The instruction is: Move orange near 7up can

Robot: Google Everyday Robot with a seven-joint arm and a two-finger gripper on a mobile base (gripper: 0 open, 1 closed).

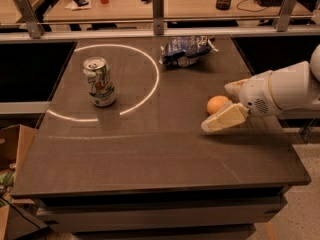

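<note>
Hand (219,109): the white two-finger hand reaches in from the right, its fingers (225,120) spread either side of the fruit and not yet pinching it. Dark rectangular counter (150,154): bare between fruit and can, with its right edge near the hand. White-and-green 7up can (100,81): upright at far left, well apart. Small round orange (217,104): right of centre, between the fingers. It is probably light, firm and smooth and likely to roll, so it is best gripped across its widest middle.

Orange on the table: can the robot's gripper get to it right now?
Probably yes. The gripper is right at the orange, with nothing between them. The snack bag and the 7up can sit well away, so they don't block it.
</note>
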